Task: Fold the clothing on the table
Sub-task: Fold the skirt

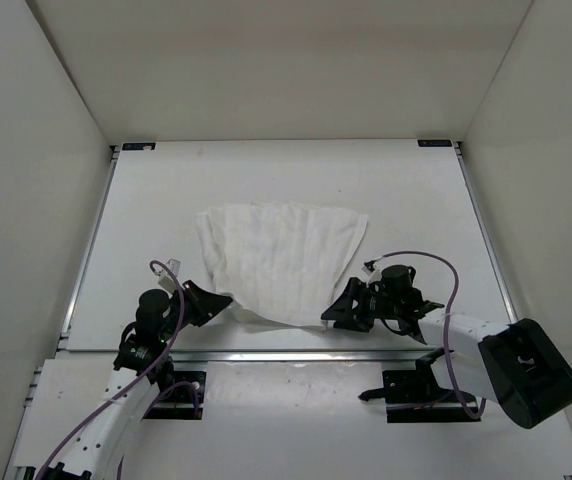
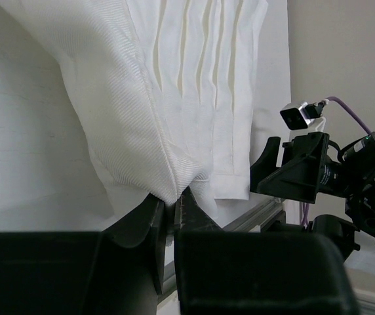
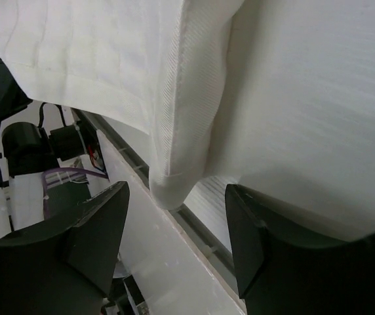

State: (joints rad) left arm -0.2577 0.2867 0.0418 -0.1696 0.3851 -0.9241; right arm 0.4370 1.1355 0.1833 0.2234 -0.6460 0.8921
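We could read no text, label, brand, number or sign in any of the three views; nothing legible showed.

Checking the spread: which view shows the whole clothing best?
Top external: the clothing shows nearly whole, spread on the table. Left wrist shows only pleats and the corner the left tool pinches; right wrist, only a hem corner by the open right tool.
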